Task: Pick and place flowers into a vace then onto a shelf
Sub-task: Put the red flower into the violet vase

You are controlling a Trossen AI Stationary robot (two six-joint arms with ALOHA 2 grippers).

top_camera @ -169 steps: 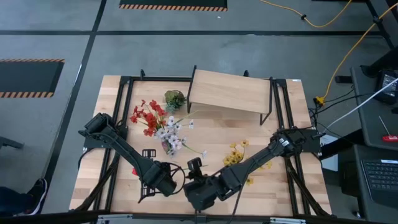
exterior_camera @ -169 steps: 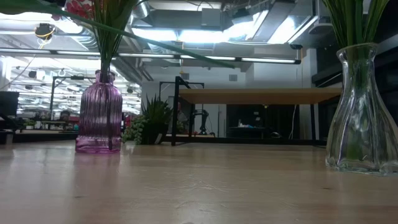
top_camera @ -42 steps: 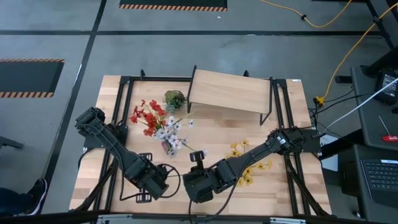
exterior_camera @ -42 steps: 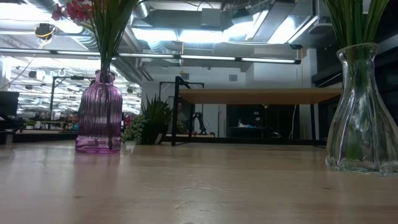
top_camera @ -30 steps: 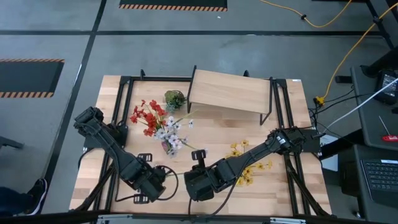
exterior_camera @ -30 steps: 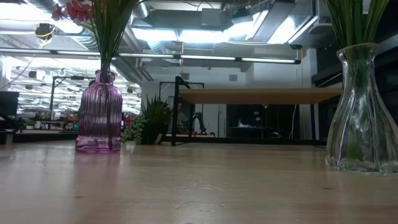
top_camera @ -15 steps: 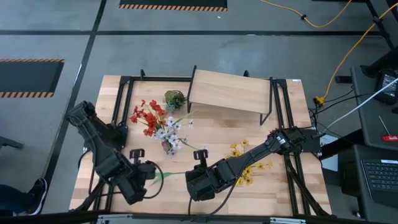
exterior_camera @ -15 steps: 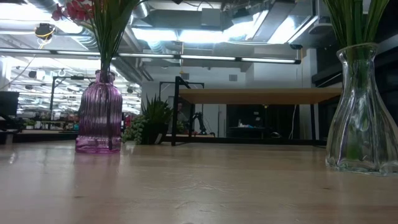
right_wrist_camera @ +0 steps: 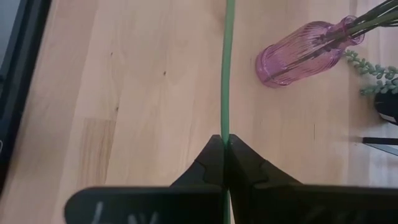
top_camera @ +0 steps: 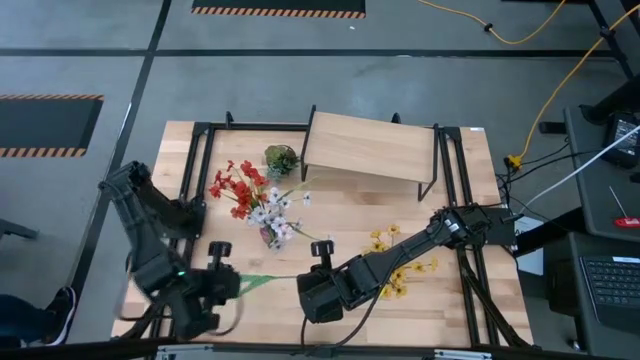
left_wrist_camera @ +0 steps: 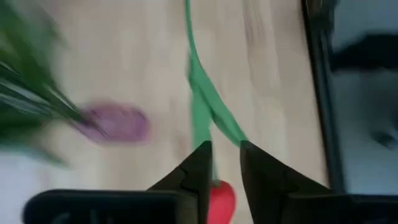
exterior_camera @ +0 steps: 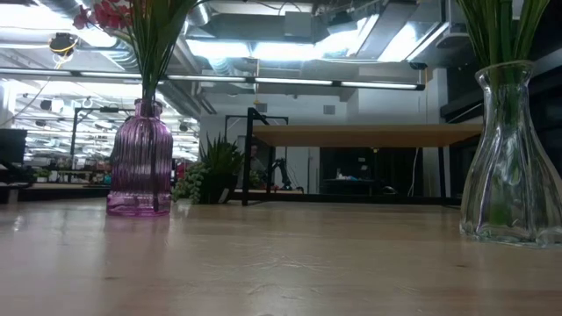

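- My right gripper [right_wrist_camera: 225, 144] is clamped on the thin green stem of a tulip [right_wrist_camera: 227, 68], well above the front of the tabletop [top_camera: 440, 300].
- My left gripper [left_wrist_camera: 225, 163] sits at the front left corner, its fingers slightly apart around the same flower's stem, just above the red bud [left_wrist_camera: 219, 198].
- The stem runs level between my two grippers.
- A purple vase [right_wrist_camera: 298, 55] with red and white flowers [top_camera: 252, 200] stands mid-table.
- The shelf [top_camera: 372, 146] stands at the back, with nothing on it.
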